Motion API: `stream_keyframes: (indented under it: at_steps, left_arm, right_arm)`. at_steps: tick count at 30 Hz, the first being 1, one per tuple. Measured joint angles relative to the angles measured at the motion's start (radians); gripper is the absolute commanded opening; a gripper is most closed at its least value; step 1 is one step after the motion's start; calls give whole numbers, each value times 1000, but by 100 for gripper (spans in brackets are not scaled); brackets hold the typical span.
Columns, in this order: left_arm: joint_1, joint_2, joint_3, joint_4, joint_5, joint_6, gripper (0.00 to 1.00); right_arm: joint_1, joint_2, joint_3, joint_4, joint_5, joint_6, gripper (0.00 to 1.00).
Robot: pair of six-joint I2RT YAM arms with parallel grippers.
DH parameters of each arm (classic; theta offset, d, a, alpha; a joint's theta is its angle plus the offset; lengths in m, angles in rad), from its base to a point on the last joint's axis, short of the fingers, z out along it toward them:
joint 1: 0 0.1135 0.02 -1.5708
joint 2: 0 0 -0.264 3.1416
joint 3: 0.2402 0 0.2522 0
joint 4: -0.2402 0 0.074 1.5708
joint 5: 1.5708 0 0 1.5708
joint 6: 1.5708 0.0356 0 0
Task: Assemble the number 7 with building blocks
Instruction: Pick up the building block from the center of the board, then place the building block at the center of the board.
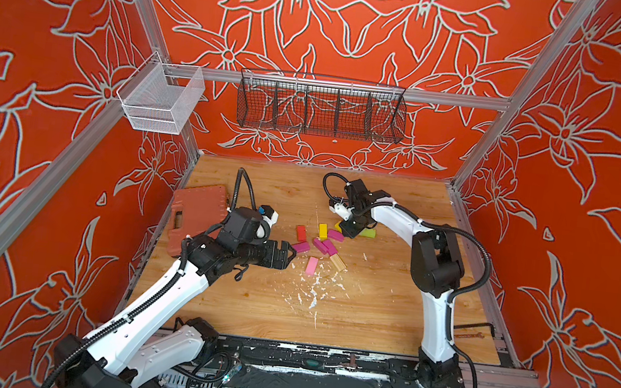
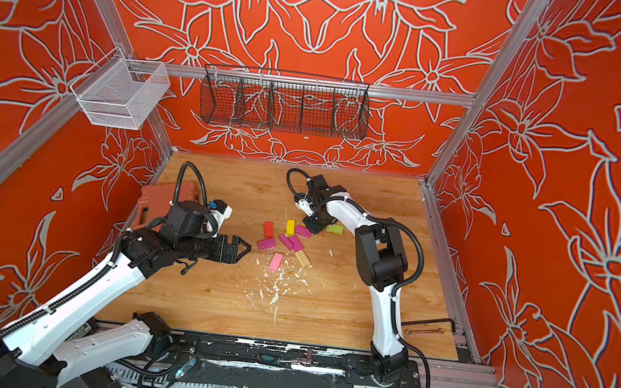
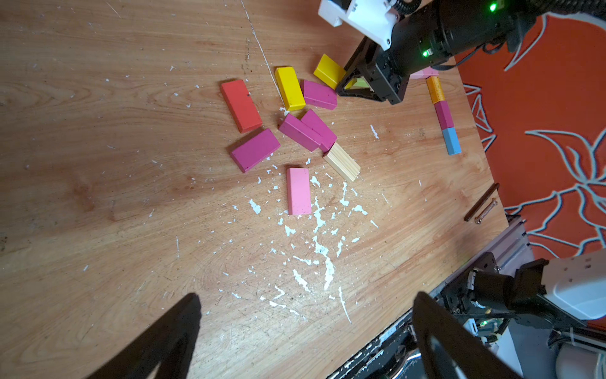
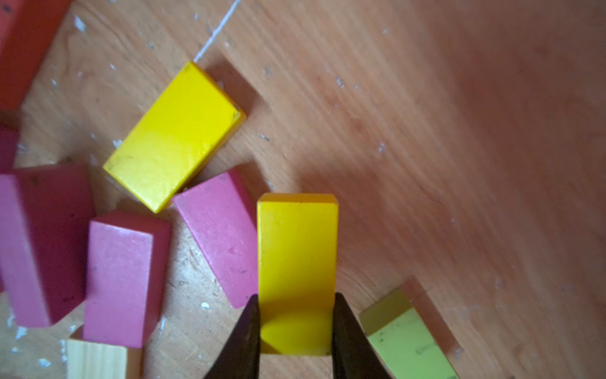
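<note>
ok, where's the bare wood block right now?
Mid-table in a top view, the bare wood block lies flat, its far end against a magenta block, with a light pink block just to its left.

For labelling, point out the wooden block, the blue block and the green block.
Wooden block [image 3: 342,161], left wrist view, top face centre.
Blue block [image 3: 451,141], left wrist view, top face centre.
Green block [image 1: 369,233], in a top view, visible top face.

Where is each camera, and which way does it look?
Top views: high over the robot's base, facing down at the table; left arm, right arm show.
Left wrist: on the left arm, facing the blocks; its open fingers show.
Right wrist: on the right arm, over a yellow block between its fingers.
Shared: both wrist views show that block.
</note>
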State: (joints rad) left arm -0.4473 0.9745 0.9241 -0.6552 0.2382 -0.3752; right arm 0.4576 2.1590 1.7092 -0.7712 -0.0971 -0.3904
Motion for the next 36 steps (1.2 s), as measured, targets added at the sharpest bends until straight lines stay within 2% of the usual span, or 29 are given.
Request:
stream_keyframes:
  at_steps: [11,20,25,32,36]
  left_arm:
    - [0,-16,0,-18,-11,0,98]
    - [0,-16,0,-18,-11,0,98]
    - [0,-16,0,-18,-11,0,98]
    - [0,-16,0,-18,-12,0,98]
    - [0,-16,0,-18,-13,-1,98]
  right_arm:
    - [-5,9,16,-11,-12,-80,25]
    - [-5,8,16,-15,-17,-105,25]
    - [-5,8,16,-15,-16,-105,33]
    - [-5,1,16,-22,-32,-85,55]
    - [-5,-11,35,-42,-53,-40,60]
